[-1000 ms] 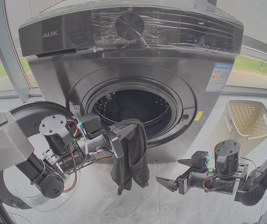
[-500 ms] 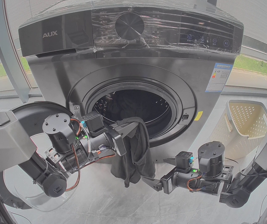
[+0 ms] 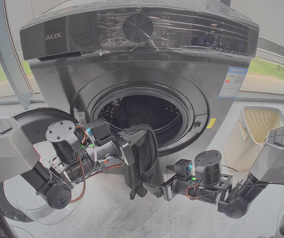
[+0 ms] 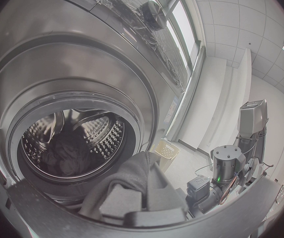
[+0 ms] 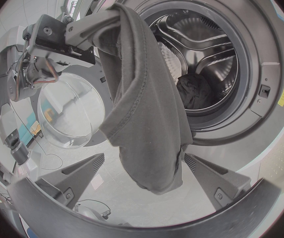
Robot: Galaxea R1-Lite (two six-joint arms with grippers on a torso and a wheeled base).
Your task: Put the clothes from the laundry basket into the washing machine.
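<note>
Our left claw (image 3: pixel 142 133) pinching the garment (image 3: pixel 147 164), we should close our spread right claw (image 5: pixel 143 156) on its hanging tail, then feed it into the washing machine (image 3: pixel 181 75).

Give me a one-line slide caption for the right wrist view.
Open right claw straddles the dark grey fabric garment hanging from the left claw before the grey front-loading washing machine.

Head view high, facing washing machine (image 3: pixel 66 78) front — wrist views close, seemingly lower; all share drum (image 4: pixel 110 138).

Grey garment (image 4: pixel 125 177) before open drum (image 4: pixel 113 134) (dark clothes (image 4: pixel 67 152) inside)
</note>
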